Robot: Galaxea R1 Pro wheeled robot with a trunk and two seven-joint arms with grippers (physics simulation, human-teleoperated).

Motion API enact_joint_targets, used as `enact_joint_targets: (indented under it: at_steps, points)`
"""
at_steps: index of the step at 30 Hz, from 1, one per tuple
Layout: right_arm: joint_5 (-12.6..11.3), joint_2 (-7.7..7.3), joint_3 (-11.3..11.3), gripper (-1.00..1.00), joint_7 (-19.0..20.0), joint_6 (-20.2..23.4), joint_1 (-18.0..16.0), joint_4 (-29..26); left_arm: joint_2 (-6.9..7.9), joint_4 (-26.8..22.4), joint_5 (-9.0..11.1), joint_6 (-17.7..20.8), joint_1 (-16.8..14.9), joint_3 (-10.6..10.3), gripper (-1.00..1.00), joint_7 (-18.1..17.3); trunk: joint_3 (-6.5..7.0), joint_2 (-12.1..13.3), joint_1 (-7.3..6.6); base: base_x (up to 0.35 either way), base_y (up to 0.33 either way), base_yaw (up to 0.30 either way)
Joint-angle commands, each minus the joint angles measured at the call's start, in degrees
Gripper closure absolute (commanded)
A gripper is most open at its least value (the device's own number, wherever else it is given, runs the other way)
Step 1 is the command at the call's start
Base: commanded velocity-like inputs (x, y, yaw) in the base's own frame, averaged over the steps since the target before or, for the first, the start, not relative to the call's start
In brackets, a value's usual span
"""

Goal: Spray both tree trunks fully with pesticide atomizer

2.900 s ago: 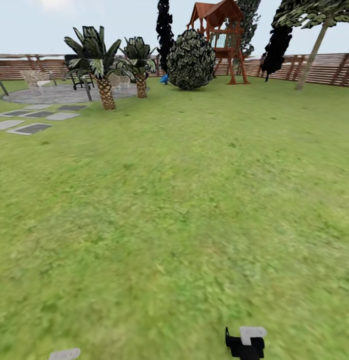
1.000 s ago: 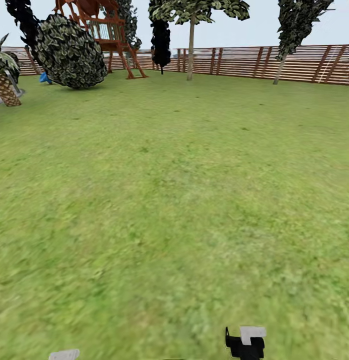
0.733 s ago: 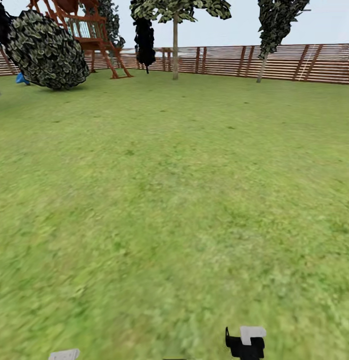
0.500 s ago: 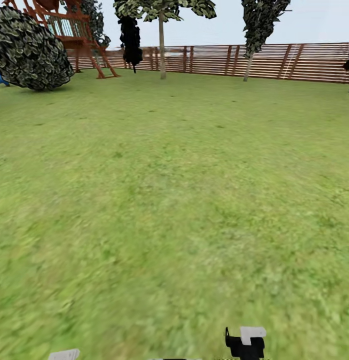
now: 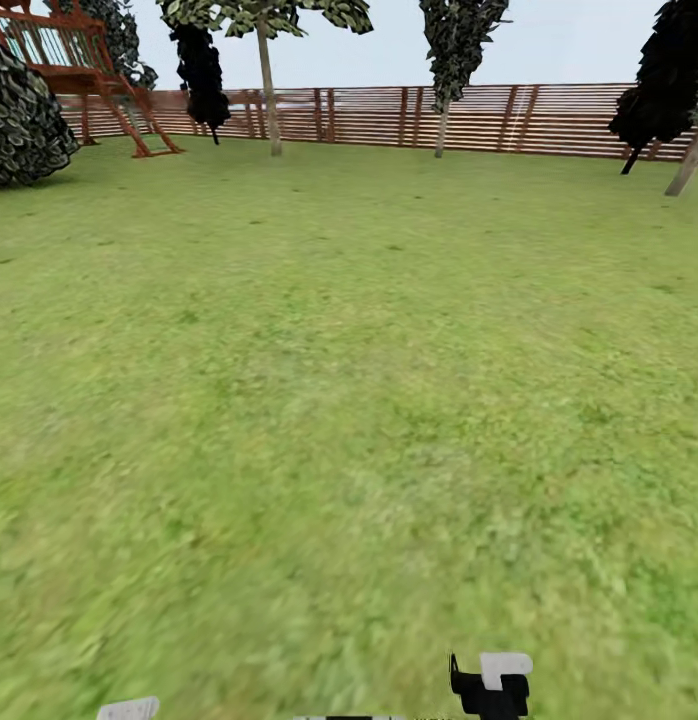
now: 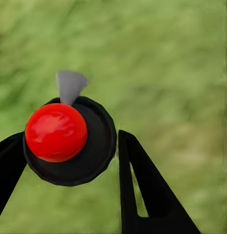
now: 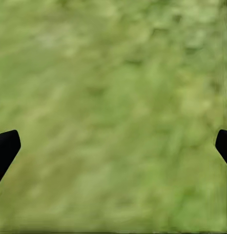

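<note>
Left wrist view has the pesticide atomizer (image 6: 69,141) between our left gripper's (image 6: 69,161) two black fingers (image 6: 142,195): red round cap on a black disc, small grey nozzle poking off its rim. One finger edge sits against the disc, the other is just beside it; we read this as the left hand clamped on the atomizer. Blurred grass behind it.

Right wrist view: our right gripper (image 7: 113,141) is spread wide, the two dark fingertips (image 7: 6,146) sit at opposite edges of the picture, nothing between them but grass.

Head view: our grey gripper part (image 5: 129,708) at the bottom edge on the left side, black-and-white right wrist hardware (image 5: 492,682) at the bottom on the right side. We can't make out the atomizer in this view.

Further out, the garden (image 5: 349,380) is wide green lawn, ringed at the far side by the brown slat fence (image 5: 549,120). Two of the trees stand near that fence: one pale trunk (image 5: 271,95) with foliage above, another thinner trunk (image 5: 441,125) to its right, both well apart from us. A leaning trunk (image 5: 686,165) shows at the right edge beside a black-leaved tree (image 5: 669,70). Another black-leaved tree (image 5: 201,65) is left of the first trunk. Red-brown wooden play tower (image 5: 79,60) and round dark bush (image 5: 19,120) sit at the far left.
</note>
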Motion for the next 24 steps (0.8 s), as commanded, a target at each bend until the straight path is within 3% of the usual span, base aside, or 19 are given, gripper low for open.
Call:
enact_joint_targets:
  at_steps: [1, 9, 14, 18, 24]
  points:
    - [0.0, 0.0, 0.0, -1.0, 0.0, 0.0, 0.0, 0.0, -0.01, 0.0, 0.0, 0.0, 0.0, 0.0, 1.0, 0.0, -0.03, 0.0, 0.0, 0.0, 0.0, -0.282]
    - [0.0, 0.0, 0.0, -1.0, 0.0, 0.0, 0.0, 0.0, -0.03, 0.0, -0.1, 0.1, 0.0, 0.1, 1.0, 0.0, -0.23, 0.0, 0.0, 0.019, 0.0, -0.282]
    - [0.0, 0.08, 0.0, -1.0, 0.0, 0.0, 0.0, 0.0, 0.06, 0.0, 0.0, 0.1, 0.0, 0.1, 1.0, 0.0, -0.33, 0.0, 0.0, 0.21, 0.0, -0.219]
    - [0.0, 0.09, 0.1, -1.0, 0.0, 0.0, 0.0, 0.0, 0.06, 0.0, -0.1, 0.0, 0.0, 0.1, 1.0, 0.0, -0.34, 0.0, 0.0, 0.034, 0.0, 0.036]
    - [0.1, 0.11, 0.1, -1.0, 0.0, 0.0, 0.0, 0.0, 0.06, 0.0, 0.0, 0.0, 0.0, 0.1, 1.0, 0.0, -0.34, 0.0, 0.0, 0.02, 0.001, 0.251]
